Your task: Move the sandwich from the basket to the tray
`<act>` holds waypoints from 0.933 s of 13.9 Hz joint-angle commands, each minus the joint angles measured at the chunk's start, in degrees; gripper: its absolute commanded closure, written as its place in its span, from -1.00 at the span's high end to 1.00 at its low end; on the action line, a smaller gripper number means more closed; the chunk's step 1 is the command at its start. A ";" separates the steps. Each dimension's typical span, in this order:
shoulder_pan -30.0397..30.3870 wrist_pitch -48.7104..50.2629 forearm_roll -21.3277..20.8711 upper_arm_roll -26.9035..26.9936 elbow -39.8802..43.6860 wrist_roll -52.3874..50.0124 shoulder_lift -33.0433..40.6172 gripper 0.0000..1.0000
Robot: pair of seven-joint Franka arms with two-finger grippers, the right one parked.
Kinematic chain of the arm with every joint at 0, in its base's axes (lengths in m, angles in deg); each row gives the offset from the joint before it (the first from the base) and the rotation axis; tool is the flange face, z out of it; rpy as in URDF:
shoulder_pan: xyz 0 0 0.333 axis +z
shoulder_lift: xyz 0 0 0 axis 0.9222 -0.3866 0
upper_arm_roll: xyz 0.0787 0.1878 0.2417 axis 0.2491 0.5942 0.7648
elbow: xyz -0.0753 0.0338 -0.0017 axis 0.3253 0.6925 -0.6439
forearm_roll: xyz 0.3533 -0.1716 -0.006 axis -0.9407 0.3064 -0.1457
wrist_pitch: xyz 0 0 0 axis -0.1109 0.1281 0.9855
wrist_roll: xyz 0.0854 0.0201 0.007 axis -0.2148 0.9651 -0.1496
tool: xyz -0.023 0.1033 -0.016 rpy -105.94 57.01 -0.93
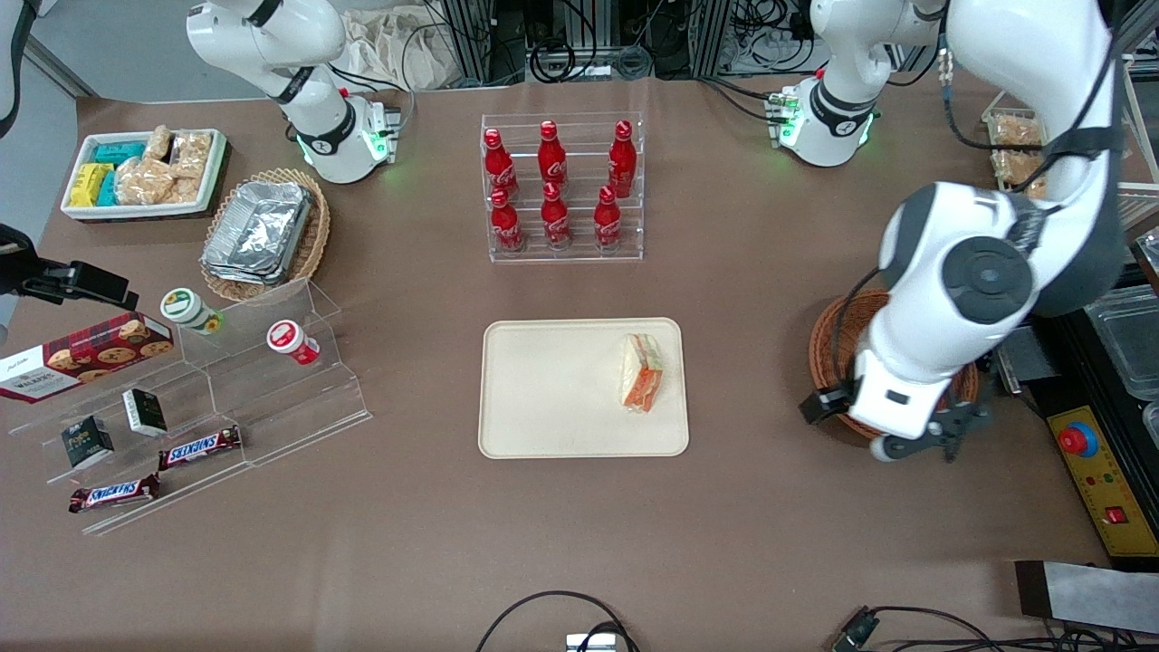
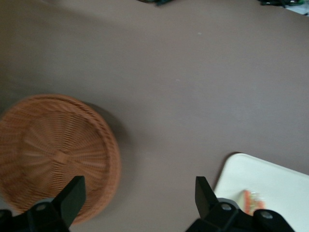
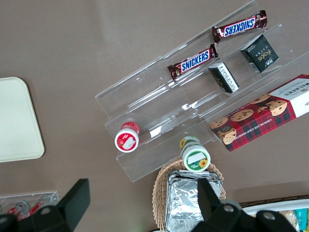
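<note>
The sandwich (image 1: 641, 373), a wrapped wedge with orange and green filling, lies on the cream tray (image 1: 552, 389), near the tray's end toward the working arm. The round reddish-brown basket (image 1: 828, 344) sits beside the tray toward the working arm's end of the table, partly covered by the arm. In the left wrist view the basket (image 2: 53, 154) holds nothing, and the tray's corner (image 2: 270, 179) shows a bit of the sandwich (image 2: 251, 200). My gripper (image 2: 139, 195) hangs open over bare table between basket and tray, with nothing between its fingers (image 2: 72, 198). In the front view the gripper (image 1: 942, 436) is above the basket's near rim.
A clear rack of red bottles (image 1: 563, 186) stands farther from the camera than the tray. Toward the parked arm's end are a clear stepped stand (image 1: 208, 398) with snacks, an oval wicker basket (image 1: 267, 231) of foil containers and a white bin (image 1: 145, 172). A control box (image 1: 1087, 453) lies beside the round basket.
</note>
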 commanded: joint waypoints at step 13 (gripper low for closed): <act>5.30 9.89 2.31 6.26 -6.91 28.09 16.66 1.00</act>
